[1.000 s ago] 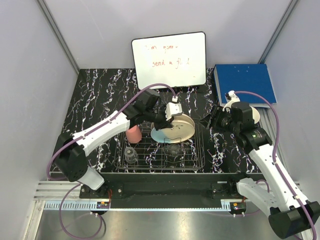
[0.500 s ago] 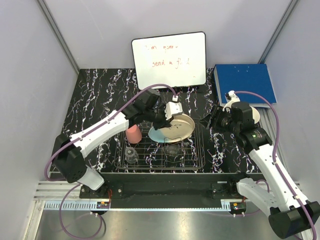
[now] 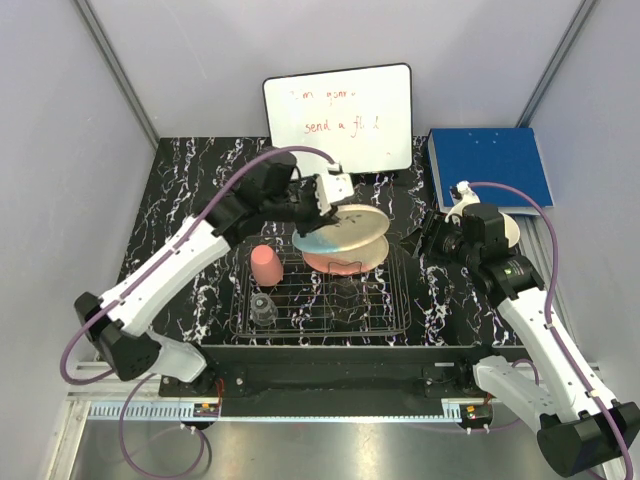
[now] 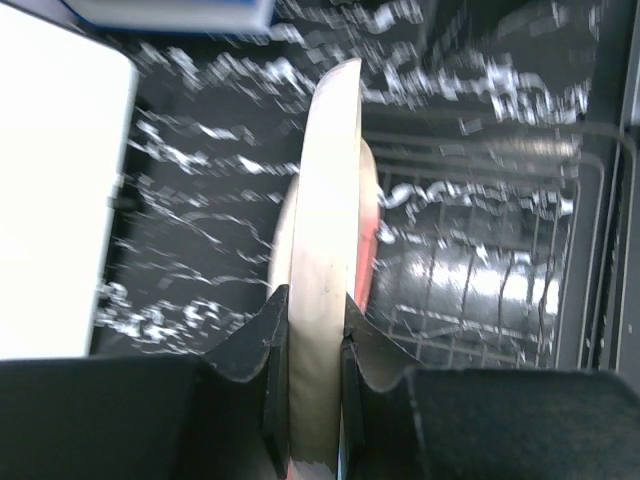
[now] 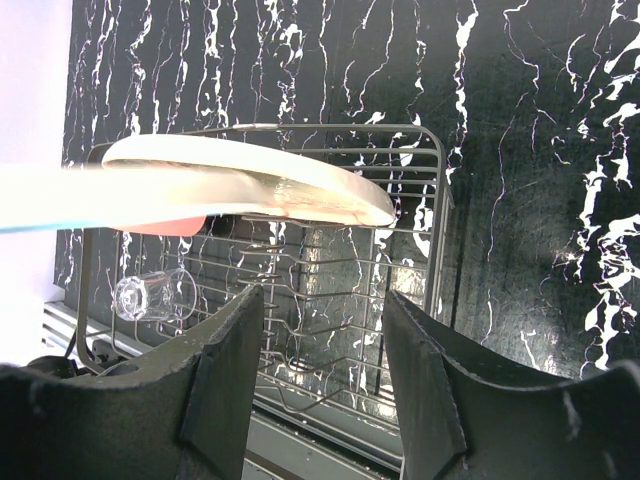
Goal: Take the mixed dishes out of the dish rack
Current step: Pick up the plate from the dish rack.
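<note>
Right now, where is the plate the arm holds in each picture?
Top external: blue-banded plate mid-frame, over the dish rack.
Left wrist: plate edge-on at centre, between the fingers; rack at right.
Right wrist: plate upper left; rack beneath.
Shared landmark: the wire rack.

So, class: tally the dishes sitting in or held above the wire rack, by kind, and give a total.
Plates: 2, the blue-banded plate held up and the pink-banded plate under it
Cups: 1, the pink cup
Glasses: 1, the clear glass
Total: 4
</note>
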`<state>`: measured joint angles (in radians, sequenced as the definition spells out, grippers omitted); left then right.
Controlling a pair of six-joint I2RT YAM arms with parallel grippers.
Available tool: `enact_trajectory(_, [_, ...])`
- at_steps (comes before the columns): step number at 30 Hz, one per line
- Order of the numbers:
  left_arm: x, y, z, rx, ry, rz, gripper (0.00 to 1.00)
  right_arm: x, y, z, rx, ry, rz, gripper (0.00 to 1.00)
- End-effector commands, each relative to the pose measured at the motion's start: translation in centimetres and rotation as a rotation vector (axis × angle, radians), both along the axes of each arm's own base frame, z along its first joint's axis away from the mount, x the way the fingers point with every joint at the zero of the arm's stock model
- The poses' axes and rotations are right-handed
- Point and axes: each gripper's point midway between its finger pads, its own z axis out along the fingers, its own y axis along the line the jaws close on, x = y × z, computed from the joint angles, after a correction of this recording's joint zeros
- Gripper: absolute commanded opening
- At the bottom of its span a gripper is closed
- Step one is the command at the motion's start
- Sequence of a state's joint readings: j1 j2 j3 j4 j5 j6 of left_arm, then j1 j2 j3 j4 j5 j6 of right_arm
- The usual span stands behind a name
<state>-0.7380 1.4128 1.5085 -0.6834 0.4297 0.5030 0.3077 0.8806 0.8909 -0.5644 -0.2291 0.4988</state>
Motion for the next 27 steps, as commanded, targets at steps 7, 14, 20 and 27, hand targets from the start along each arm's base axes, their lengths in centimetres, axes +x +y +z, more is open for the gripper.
enact_trajectory(7, [-0.3, 2.1, 17.2, -0.451, -0.190, 0.208, 0.00, 0.3, -0.2, 3.9, 0.047, -0.103, -0.039, 0.58])
enact_trajectory(14, [-0.3, 1.8, 21.0, -0.602, 0.057, 0.321, 0.00, -0.8, -0.7, 8.2, 0.124, -0.248, -0.066, 0.59])
enact_trajectory(20, [-0.2, 2.4, 22.4, -0.787, 0.346, 0.338, 0.00, -3.1, -0.3, 12.0, 0.233, -0.404, -0.012, 0.72])
enact_trajectory(27, [-2.6, 2.6, 23.0, -1.058, 0.610, 0.108, 0.00, -6.2, -0.2, 16.3, 0.366, -0.577, 0.035, 0.72])
